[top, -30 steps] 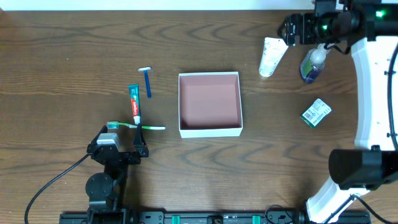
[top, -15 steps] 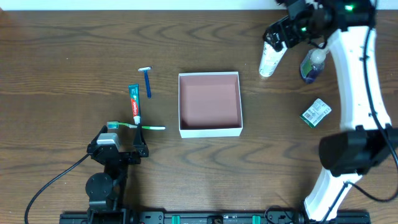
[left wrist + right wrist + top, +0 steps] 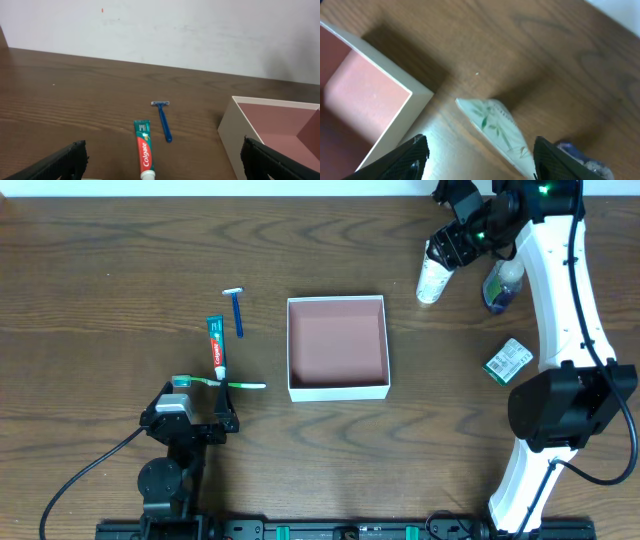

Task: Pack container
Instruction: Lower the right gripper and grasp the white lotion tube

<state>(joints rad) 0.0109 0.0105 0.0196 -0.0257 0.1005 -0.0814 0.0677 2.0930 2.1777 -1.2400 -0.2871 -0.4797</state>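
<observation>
The container, a square white box with a reddish-pink inside, sits mid-table; it also shows in the left wrist view and the right wrist view. My right gripper is open, hovering over the top of a white tube with green leaf print, seen between the fingers. My left gripper is open and empty near the front, just in front of a green toothbrush. A Colgate toothpaste tube and a blue razor lie ahead of it.
A blue bottle lies right of the white tube. A small green-and-white packet lies at the right. The right arm's white links reach down the right side to the front edge.
The right gripper has swung left from over the blue bottle to above the white tube's top end. The left arm and all objects have not moved.
</observation>
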